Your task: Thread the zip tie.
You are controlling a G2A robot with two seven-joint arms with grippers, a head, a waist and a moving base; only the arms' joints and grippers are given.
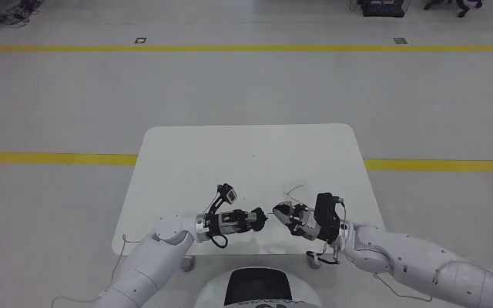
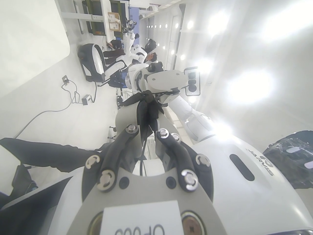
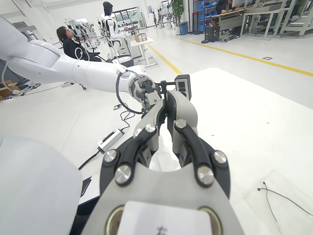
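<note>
1. The zip tie appears to be the thin black strand with a small knob at one end. It is held up between the two grippers, and spare ones lie flat on a clear plastic sheet on the table.
2. In the top view the sheet is a faint outline a little right of the table's middle. It sits just farther from the near edge than the right gripper and is not touching either gripper.
3. The white table has rounded corners, and its top runs wide and flat toward the far edge.
4. Both grippers hang over the table's near half, close to the near edge. They are well apart from the left and right edges.
5. The left arm comes in over the near-left corner, with its forearm level and pointing right. The left gripper has its black fingers drawn together at the tips.
6. The right arm comes in over the near-right corner and points left. The right gripper has its ribbed pads pressed close together.
7. The two grippers meet tip to tip near the middle of the near edge. The zip tie looks pinched between their fingers.
</note>
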